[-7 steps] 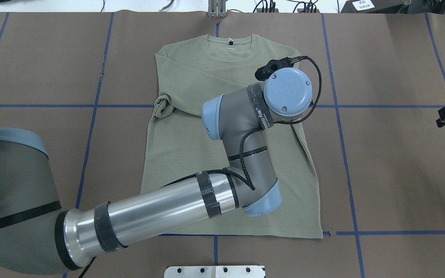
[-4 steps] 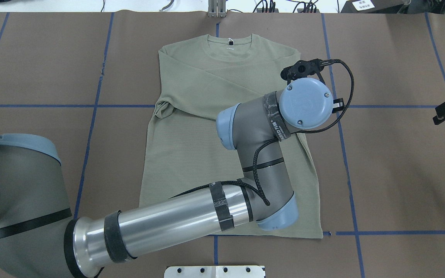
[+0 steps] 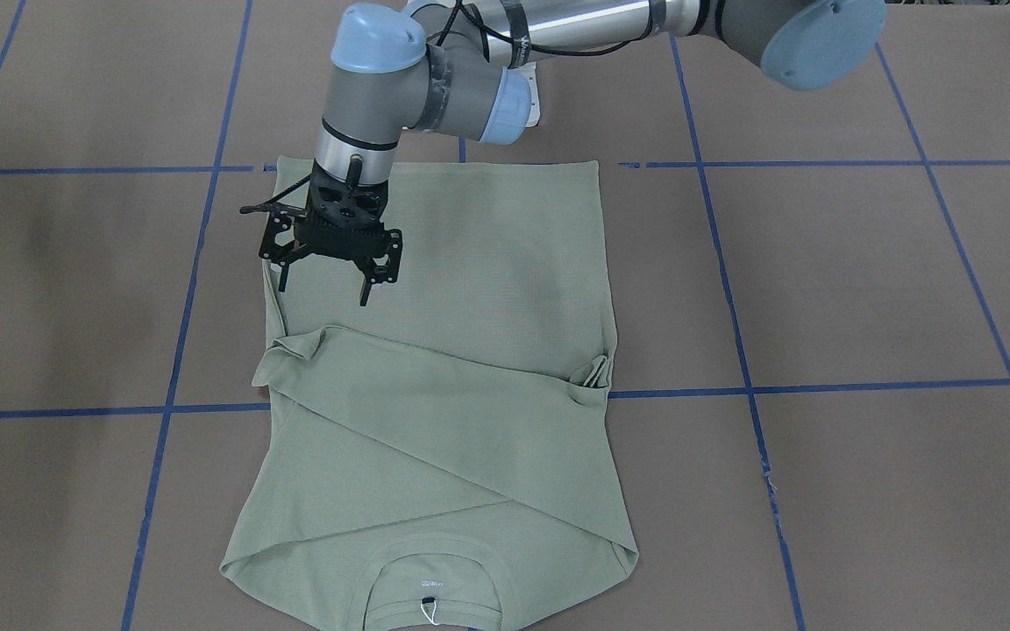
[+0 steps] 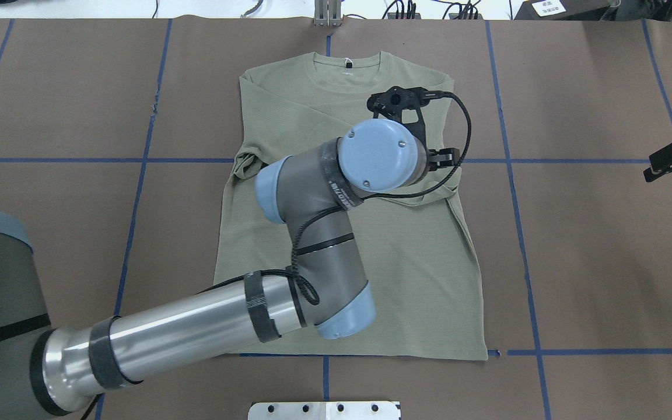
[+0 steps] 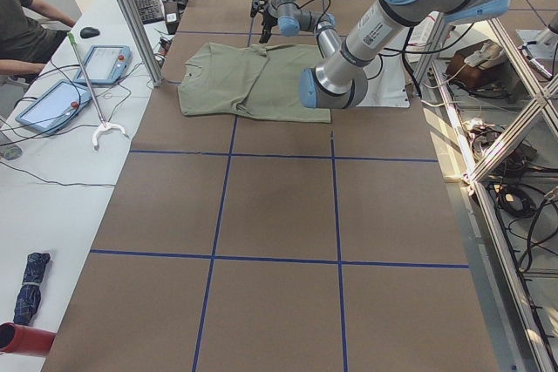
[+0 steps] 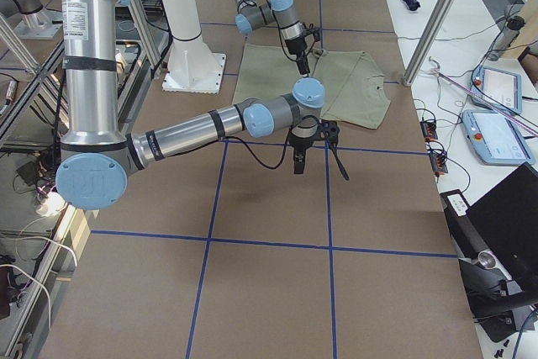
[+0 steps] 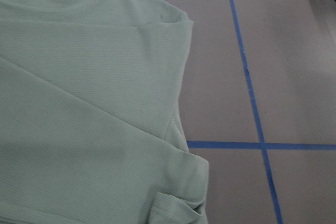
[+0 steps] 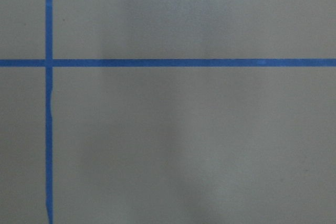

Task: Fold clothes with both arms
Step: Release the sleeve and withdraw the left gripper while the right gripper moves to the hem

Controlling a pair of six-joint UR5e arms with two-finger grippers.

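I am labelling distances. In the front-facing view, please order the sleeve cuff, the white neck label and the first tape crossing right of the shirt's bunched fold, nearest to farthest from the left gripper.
From the left gripper:
1. Sleeve cuff, just below it.
2. White neck label, bottom edge.
3. Tape crossing, far right.

We find no legible wording. Print on the shirt [image 3: 487, 289] and the left arm [image 4: 196, 326] strap [image 4: 340, 189] is too fine.

- left arm [image 4: 184, 326]: grey joints, silver tube, black tape bands
- light blue end cap [image 4: 378, 154], three screws
- black braided cable [image 4: 469, 131]
- left claw [image 3: 323, 289]: black openwork linkage
- right arm [image 6: 88, 81]: same grey, white label
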